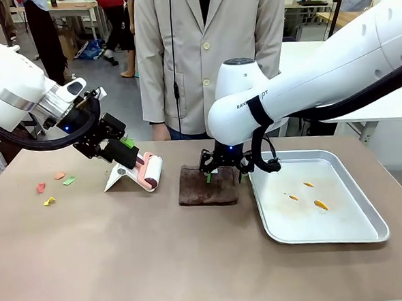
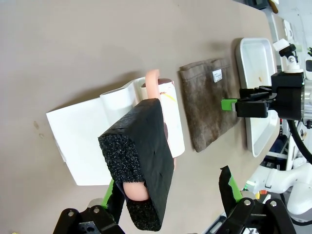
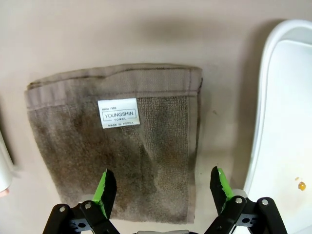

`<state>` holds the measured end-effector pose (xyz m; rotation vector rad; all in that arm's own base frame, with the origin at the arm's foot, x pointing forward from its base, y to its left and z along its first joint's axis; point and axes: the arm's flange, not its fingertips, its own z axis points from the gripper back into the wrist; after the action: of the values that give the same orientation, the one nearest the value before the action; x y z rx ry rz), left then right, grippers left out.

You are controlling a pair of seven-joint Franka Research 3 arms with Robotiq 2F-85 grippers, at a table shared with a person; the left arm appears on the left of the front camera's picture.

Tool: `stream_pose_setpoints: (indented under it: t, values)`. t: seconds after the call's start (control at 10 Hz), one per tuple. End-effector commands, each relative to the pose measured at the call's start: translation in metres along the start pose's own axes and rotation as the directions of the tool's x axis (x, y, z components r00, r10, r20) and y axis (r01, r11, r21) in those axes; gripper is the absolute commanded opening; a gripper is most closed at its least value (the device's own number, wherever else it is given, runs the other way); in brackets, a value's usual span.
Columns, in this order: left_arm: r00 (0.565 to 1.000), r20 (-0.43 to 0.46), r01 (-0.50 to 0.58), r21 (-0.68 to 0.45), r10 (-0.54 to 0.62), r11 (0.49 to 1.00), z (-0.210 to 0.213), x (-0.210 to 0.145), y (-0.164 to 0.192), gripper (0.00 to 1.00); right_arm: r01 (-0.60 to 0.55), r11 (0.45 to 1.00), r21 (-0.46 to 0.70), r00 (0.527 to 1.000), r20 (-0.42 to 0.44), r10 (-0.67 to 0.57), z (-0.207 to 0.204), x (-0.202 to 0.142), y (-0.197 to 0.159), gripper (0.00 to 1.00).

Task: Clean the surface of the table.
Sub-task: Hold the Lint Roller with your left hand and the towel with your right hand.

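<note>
We see a taupe-brown tabletop (image 1: 125,250), a dark brown towel (image 1: 207,187) with a white label (image 3: 117,113), a silver tray (image 1: 342,218) holding orange bits (image 1: 320,204), and red, orange, green and yellow scraps (image 1: 69,180) at left.

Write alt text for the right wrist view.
The right gripper, jaws open, is poised over a folded brown towel with a white label, lying on the taupe table. A pale tray edges the right side, an orange crumb inside.

White label (image 3: 117,113) on towel (image 3: 146,165) reads "YOUNGSHIN TOWEL MADE IN KOREA".
</note>
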<state>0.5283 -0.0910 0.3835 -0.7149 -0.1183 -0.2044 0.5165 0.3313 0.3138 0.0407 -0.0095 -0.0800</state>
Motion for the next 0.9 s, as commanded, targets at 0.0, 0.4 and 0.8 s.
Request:
stream_pose_setpoints:
  t: [0.0,0.4,0.8]
  values:
    - [0.999,0.035,-0.01,-0.021,0.01,1.0,0.0029,-0.0036,0.0005,1.0,0.043,0.998,-0.043,0.999,0.034,-0.042,-0.0038,0.0071,0.0091,1.0]
    - [0.999,0.031,-0.022,-0.039,0.023,0.999,0.0046,-0.0065,0.0027,1.0,0.06,0.997,-0.05,0.998,0.037,-0.058,-0.0108,0.0109,0.0138,1.0]
    - [0.998,0.038,-0.041,-0.046,0.043,0.998,0.004,-0.0074,0.0035,1.0,0.074,0.997,-0.035,0.997,0.037,-0.072,-0.0113,0.0121,0.0129,1.0]
